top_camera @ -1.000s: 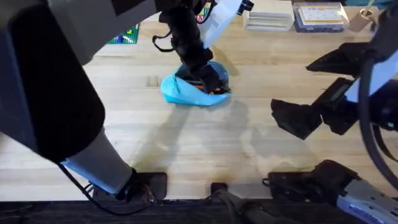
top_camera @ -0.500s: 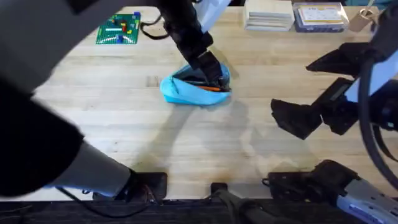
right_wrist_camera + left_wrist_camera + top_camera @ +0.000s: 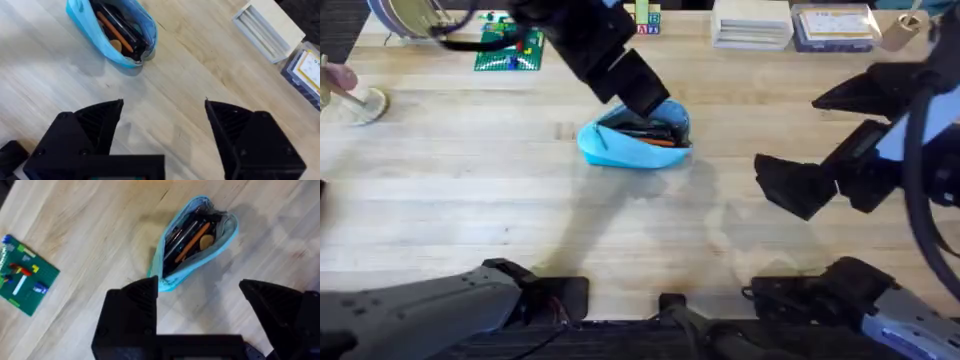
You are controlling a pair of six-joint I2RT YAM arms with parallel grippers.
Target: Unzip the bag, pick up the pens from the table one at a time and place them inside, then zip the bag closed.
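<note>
Pencil pouch (image 3: 192,242) unzipped, orange pen (image 3: 192,241) and black pen (image 3: 181,231) inside. Left hand (image 3: 200,305) and right hand (image 3: 162,125) spread, empty. Zipping left.

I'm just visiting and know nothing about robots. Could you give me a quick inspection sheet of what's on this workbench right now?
Surface: light wooden table, plank grain showing.
Job's things: light blue bag lies unzipped and gaping; an orange pen and a black pen lie inside.
Clutter: green brick baseplate with small bricks; pale slatted box; clear plastic case, all near the far edge.
Grippers: left gripper above the bag, fingers open, empty; right gripper off to the side of the bag, fingers open, empty.
Cables: a dark cable loops along the right arm.
Surroundings: a person's hand at the table's left edge.
</note>
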